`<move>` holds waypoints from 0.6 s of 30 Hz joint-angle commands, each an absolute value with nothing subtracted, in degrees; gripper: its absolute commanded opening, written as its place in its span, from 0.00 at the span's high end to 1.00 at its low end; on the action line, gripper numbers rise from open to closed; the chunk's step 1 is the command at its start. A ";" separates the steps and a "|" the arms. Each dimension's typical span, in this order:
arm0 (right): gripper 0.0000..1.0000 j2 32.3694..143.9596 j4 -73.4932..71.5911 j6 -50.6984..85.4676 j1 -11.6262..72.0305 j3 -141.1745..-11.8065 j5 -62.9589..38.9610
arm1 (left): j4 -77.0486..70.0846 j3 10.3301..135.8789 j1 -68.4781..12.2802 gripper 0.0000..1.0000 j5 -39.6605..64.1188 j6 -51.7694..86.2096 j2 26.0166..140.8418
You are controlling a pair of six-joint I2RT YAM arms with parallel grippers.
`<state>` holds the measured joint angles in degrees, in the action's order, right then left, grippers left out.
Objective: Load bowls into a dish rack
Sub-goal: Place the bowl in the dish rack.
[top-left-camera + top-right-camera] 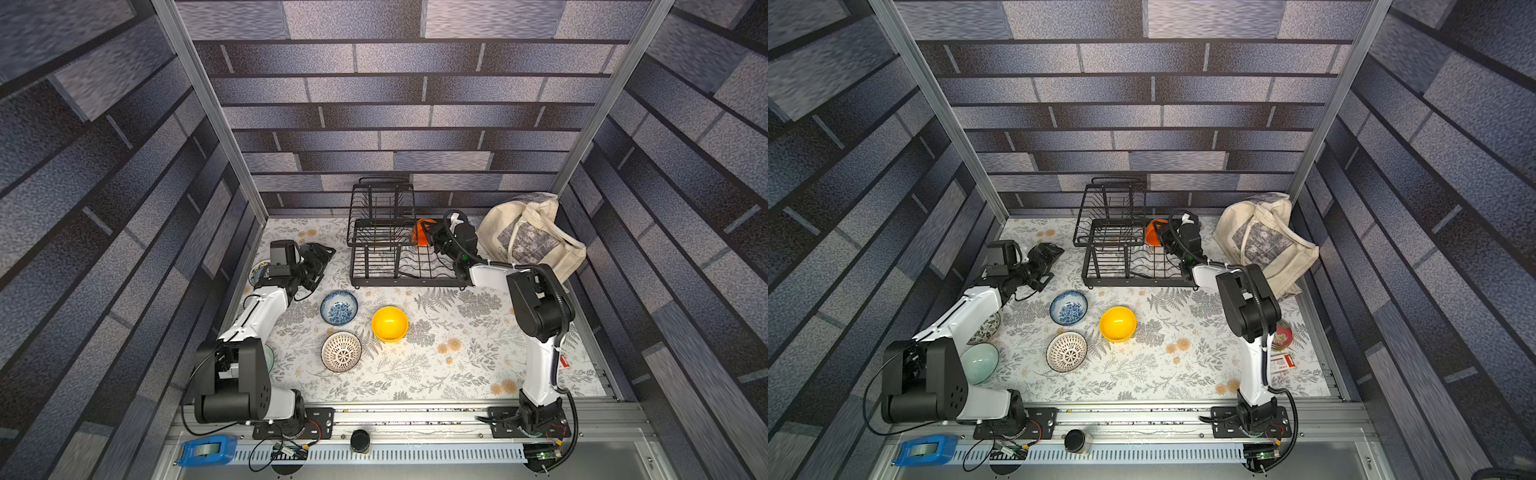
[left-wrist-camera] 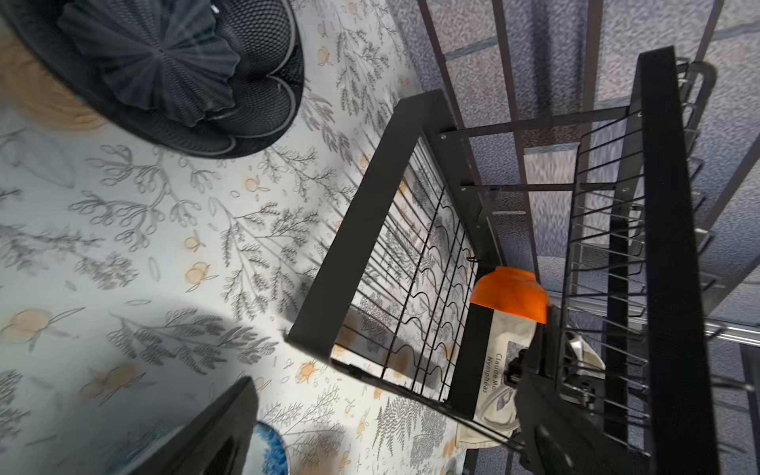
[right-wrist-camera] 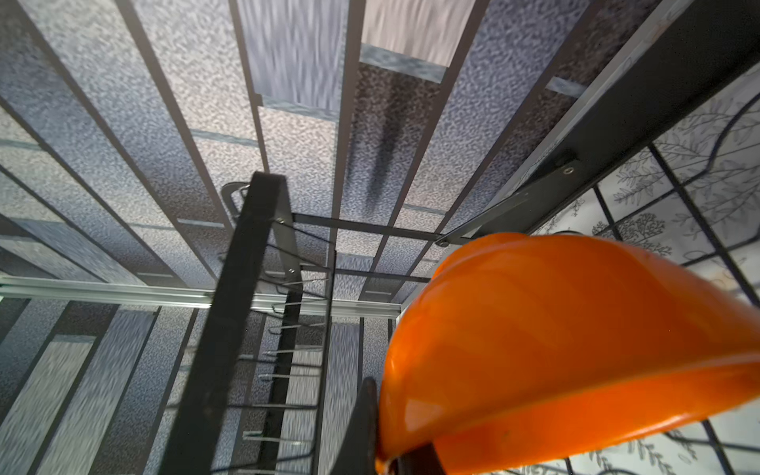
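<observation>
The rack (image 1: 415, 281) is black. The orange bowl (image 3: 555, 337) is glossy and plain, and the yellow bowl (image 1: 389, 323) also. The floral bowl (image 1: 339, 307) is white with blue flowers; the lattice bowl (image 1: 341, 351) is white with dark lines (a star in its middle). The cloth (image 1: 457, 365) is white with grey ferns and pale orange blossoms. The bag (image 1: 536, 232) is cream with a grey print.

White link shells, black joint housings on left arm (image 1: 259, 311), frame left, and right arm (image 1: 538, 374), frame right. Corrugated black hose (image 1: 562, 297) and small green light on right arm. Left gripper (image 1: 323, 252) black. Black screwed base plate (image 1: 319, 419), lower frame.
</observation>
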<state>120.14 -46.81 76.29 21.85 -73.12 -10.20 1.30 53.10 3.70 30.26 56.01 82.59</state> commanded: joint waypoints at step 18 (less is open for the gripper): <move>1.00 137.46 -59.49 85.12 25.30 -90.10 1.07 | -3.46 60.17 2.46 0.00 39.81 58.89 95.40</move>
